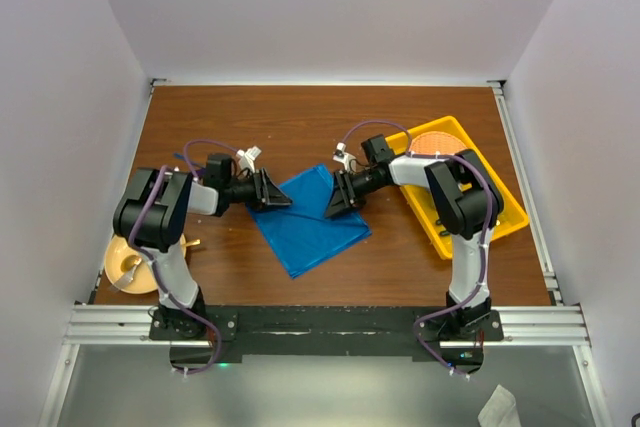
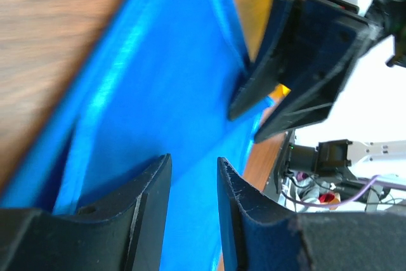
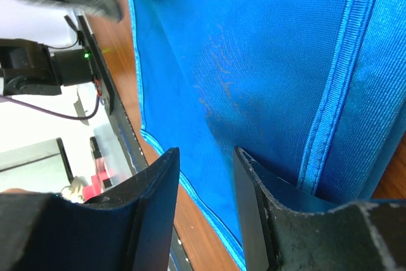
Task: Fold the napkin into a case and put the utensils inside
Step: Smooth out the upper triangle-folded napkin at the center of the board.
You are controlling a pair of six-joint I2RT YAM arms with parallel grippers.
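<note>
The bright blue napkin point(image 1: 310, 232) lies as a diamond on the wooden table, its upper part raised slightly between my two grippers. My left gripper point(image 1: 278, 193) sits at the napkin's upper-left edge. In the left wrist view its jaws point(image 2: 193, 163) stand a narrow gap apart, with the napkin point(image 2: 158, 80) showing through the gap. My right gripper point(image 1: 338, 197) is at the upper-right edge and faces the left one. Its jaws point(image 3: 206, 153) are also narrowly apart over the napkin point(image 3: 254, 49), and the hem lies against one finger point(image 3: 279, 220). The utensils are on the yellow plate.
A yellow tray point(image 1: 505, 209) holding an orange plate point(image 1: 440, 139) stands at the right, partly under my right arm. A yellow plate point(image 1: 118, 269) with gold cutlery sits at the near left by the left arm's base. White walls enclose the table.
</note>
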